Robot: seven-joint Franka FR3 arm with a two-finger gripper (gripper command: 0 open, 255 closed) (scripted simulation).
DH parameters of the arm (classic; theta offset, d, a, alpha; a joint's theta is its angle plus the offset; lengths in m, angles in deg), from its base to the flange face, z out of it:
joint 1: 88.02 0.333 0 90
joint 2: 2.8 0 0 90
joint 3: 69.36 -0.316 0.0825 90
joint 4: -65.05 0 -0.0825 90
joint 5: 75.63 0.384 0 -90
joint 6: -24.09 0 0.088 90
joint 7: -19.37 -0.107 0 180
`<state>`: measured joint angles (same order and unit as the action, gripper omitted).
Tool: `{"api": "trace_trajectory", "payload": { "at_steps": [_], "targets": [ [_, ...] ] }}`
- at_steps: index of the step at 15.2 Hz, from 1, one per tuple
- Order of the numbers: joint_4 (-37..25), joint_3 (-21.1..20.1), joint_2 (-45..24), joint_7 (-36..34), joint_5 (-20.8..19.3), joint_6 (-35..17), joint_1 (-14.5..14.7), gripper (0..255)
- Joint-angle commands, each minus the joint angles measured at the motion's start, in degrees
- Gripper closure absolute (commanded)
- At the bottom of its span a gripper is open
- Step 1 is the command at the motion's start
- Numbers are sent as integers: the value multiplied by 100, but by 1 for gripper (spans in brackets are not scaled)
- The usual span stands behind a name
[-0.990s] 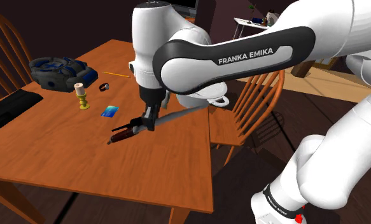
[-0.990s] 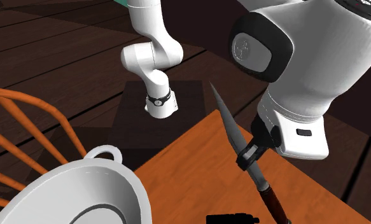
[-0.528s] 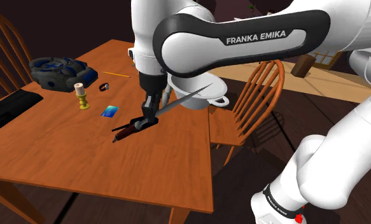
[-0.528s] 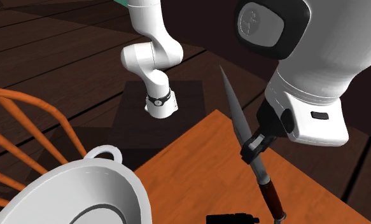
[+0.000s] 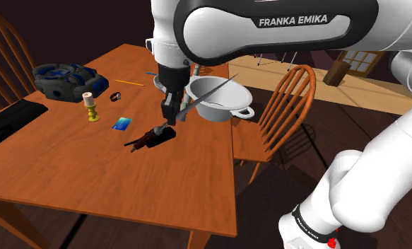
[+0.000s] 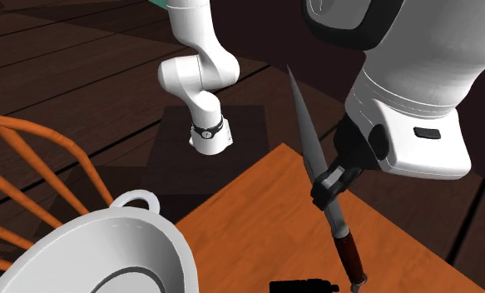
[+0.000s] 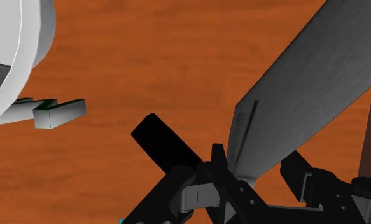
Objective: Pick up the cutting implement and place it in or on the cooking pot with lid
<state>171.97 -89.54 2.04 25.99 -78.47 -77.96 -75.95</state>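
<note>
The black two-finger hand (image 5: 172,118) is pinching the long knife with the grey blade and dark reddish-brown handle (image 5: 211,90) near where blade meets handle, and in the wrist view the fingers are pressing on the base of the blade from both sides. Compared with a second ago, the hand is sitting higher over the orange-brown wooden table (image 5: 70,177) and a little closer to the table's edge beside the wooden chair, where the pale grey round pot with loop handles (image 5: 222,109) is standing. The knife is also tilting more steeply now: its tip is pointing up and over the pot's rim in the shoulder view, while the handle end is hanging low near the table's middle. In the second exterior view the blade is likewise standing nearer to upright than before. This suggests the pick-up is done and the carry toward the pot is under way. What is probably remaining is to bring the hand over the pot's opening and let the knife go there, minding the slanted blade.
</note>
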Motion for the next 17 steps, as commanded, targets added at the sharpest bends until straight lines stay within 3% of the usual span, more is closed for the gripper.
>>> {"api": "trace_trajectory", "payload": {
  "at_steps": [1, 9, 17],
  "targets": [
    [73, 146, 88, 271, 16, -7, -117, 255],
    [248, 778, 215, 1385, -13, -127, -609, 255],
    [0, 1373, -30, 2439, -93, -190, -1095, 255]
  ]
}}
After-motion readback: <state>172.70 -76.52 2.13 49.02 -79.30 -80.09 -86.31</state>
